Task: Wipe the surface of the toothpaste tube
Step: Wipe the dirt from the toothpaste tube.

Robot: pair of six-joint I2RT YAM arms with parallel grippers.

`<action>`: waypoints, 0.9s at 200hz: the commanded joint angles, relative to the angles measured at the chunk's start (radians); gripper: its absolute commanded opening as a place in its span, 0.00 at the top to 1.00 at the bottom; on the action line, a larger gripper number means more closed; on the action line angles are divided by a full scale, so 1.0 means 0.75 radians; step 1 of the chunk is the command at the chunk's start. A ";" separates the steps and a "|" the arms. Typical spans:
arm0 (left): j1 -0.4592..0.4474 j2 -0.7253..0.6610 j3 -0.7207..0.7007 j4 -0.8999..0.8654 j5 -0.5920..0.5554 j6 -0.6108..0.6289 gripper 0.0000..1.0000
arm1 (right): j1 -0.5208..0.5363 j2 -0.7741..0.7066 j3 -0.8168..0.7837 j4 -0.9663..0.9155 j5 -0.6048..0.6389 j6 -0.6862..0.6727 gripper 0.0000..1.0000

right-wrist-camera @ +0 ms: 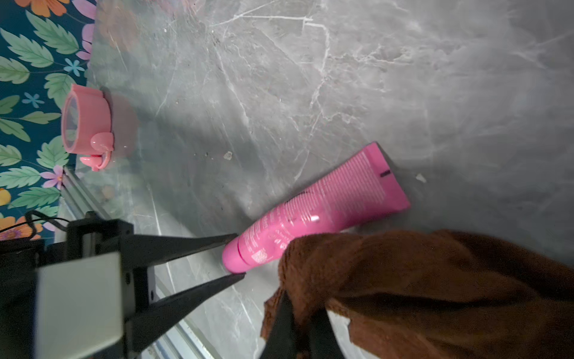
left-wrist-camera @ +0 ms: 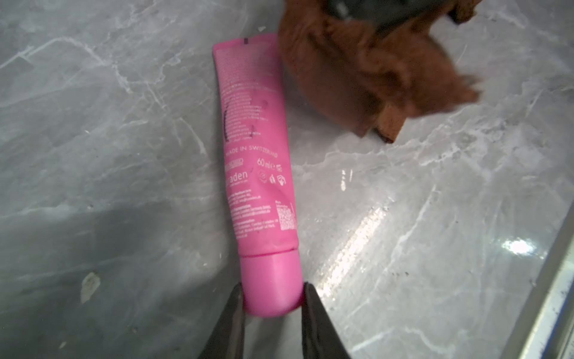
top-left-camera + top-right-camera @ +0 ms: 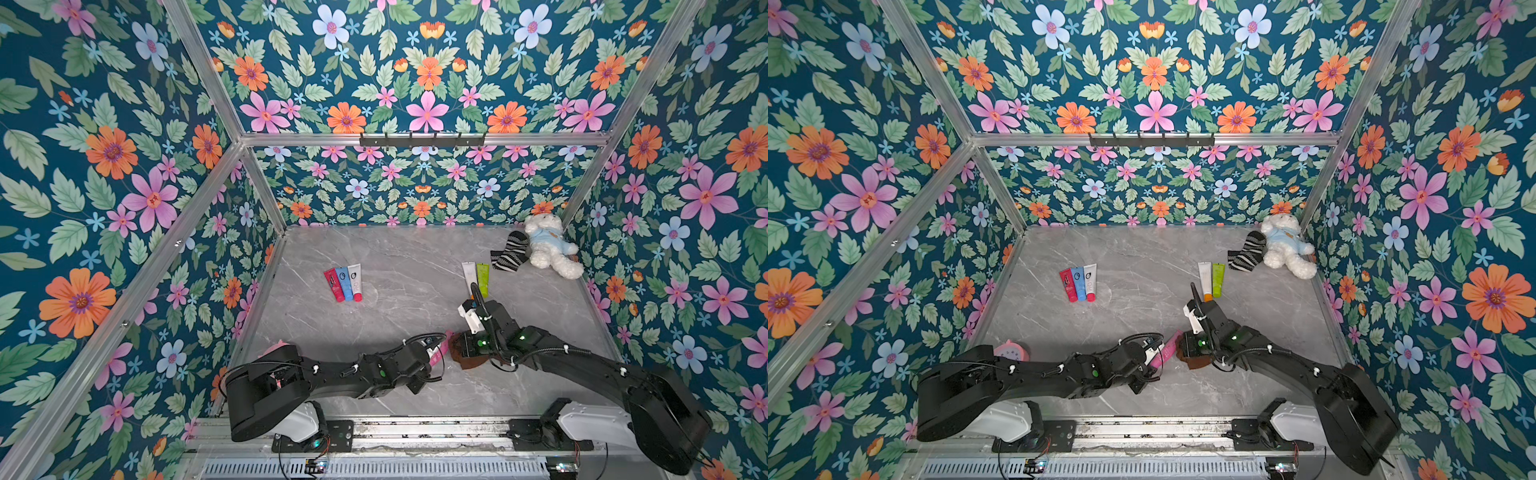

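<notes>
your left gripper [image 2: 271,298] is clamped on the cap of the pink toothpaste tube [image 2: 257,155], one finger against each side. the tube lies flat on the grey marble table [image 2: 93,124]. your right gripper [image 1: 304,314] is pinched tight on a brown cloth [image 1: 435,279], bunched just beside the tube's long side near its crimped end. a pink alarm clock [image 1: 87,124] stands well apart from the tube.

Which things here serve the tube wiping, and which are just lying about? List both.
In use: pink toothpaste tube, brown cloth, left gripper at the tube's cap, right gripper holding the cloth.
Lying about: row of three tubes, pair of tubes, striped sock, plush bear, pink clock.
</notes>
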 commanded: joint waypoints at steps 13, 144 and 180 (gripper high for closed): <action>-0.005 0.006 -0.006 0.065 0.033 0.024 0.96 | 0.003 0.128 0.021 0.099 0.075 -0.038 1.00; -0.013 0.012 0.007 0.056 0.000 0.035 1.00 | 0.345 0.381 -0.112 0.582 -0.036 0.223 1.00; -0.014 0.001 -0.002 0.057 -0.012 0.031 1.00 | 0.344 0.393 -0.125 0.597 -0.030 0.222 1.00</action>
